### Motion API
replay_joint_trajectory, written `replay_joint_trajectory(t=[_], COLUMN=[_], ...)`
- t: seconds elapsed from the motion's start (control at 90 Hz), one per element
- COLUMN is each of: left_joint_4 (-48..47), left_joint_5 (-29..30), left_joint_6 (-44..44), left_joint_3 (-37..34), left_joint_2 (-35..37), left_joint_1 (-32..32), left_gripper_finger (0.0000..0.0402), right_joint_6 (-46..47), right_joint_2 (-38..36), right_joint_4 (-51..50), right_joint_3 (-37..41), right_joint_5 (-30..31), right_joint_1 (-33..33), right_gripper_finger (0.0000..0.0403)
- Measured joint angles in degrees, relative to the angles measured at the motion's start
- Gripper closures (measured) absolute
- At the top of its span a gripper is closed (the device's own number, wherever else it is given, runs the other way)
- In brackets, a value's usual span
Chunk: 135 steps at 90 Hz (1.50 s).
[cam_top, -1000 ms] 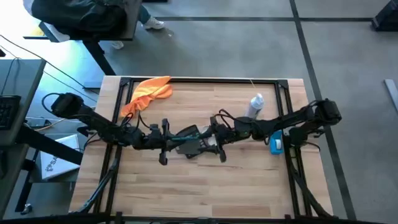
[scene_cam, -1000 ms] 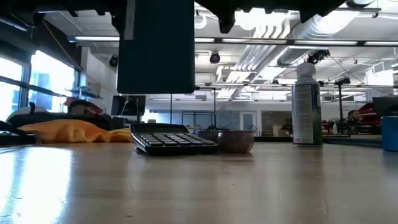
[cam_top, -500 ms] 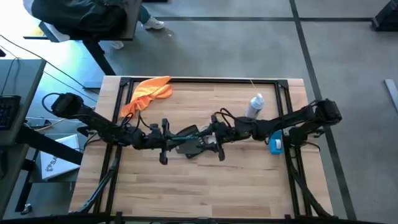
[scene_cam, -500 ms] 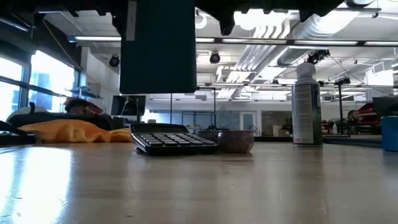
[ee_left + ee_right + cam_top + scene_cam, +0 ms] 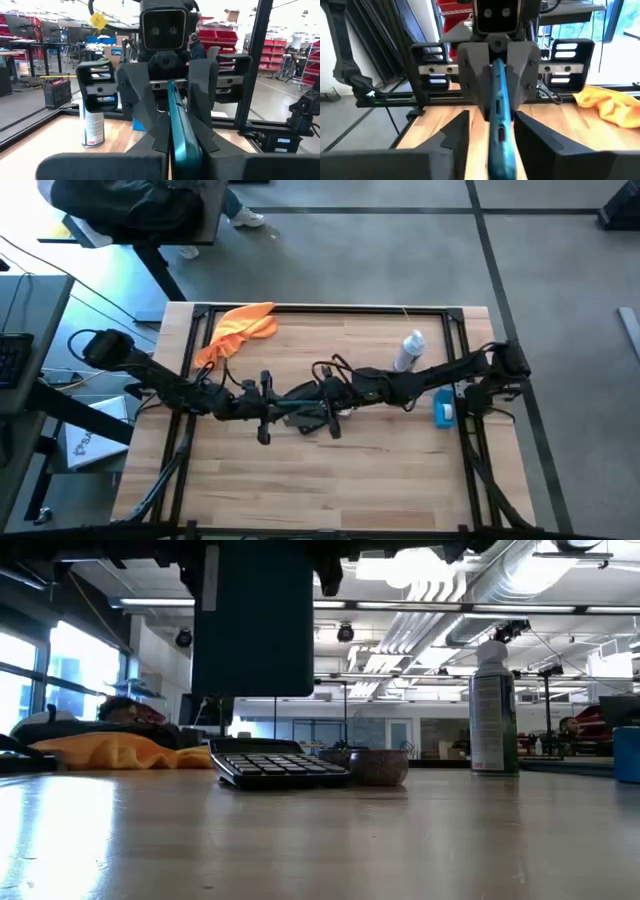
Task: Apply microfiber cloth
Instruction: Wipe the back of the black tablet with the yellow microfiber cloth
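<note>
The orange microfiber cloth lies bunched at the table's far left corner, and no gripper touches it. My left gripper is shut on a thin teal slab held above mid-table. My right gripper faces it, open, with one finger on each side of the slab's other end and a gap showing. A black calculator lies flat on the table below them. My left gripper pinches the slab's two broad faces between its two fingers, at the end toward the table's left. The fingers come in level from the table's left. The slab stands on edge, broad face toward the near edge, lifted clear of the table.
A white spray can stands at the far right. A small blue object lies by the right arm. A small dark bowl sits beside the calculator. A black frame edges the tabletop.
My right gripper has gone toward the table's left edge, closing in on my left gripper along the slab. The slab stays lifted in my left gripper, nearly where it was.
</note>
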<state>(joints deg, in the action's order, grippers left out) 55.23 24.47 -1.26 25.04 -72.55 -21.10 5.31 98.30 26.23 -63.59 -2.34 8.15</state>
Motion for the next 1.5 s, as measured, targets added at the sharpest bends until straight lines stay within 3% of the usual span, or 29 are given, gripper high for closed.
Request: replay_joint_trajectory(t=[0.3,0.967,1.2,1.5], left_joint_4=[0.9,1.5,1.9,1.4], left_joint_5=[-0.1,1.7,2.0,2.2], left_joint_6=[3.4,4.9,4.9,5.8], left_joint_3=[0.0,0.1,0.1,0.0], left_joint_2=[0.2,0.4,0.4,0.5], left_joint_1=[-1.7,-3.4,-3.4,-4.0], left_gripper_finger=[0.0394,0.0394,0.0382,0.0375], right_joint_6=[-1.4,-2.7,-2.4,-1.3], right_joint_2=[-0.1,-1.5,-1.6,-2.0], right_joint_4=[0.9,-0.7,0.5,-0.5], right_joint_3=[0.0,-0.1,-0.1,-0.1], right_joint_5=[-2.0,-3.9,-3.1,-2.1], right_joint_1=[0.1,0.3,0.2,0.3], right_gripper_finger=[0.0362,0.0367,0.0396,0.0401])
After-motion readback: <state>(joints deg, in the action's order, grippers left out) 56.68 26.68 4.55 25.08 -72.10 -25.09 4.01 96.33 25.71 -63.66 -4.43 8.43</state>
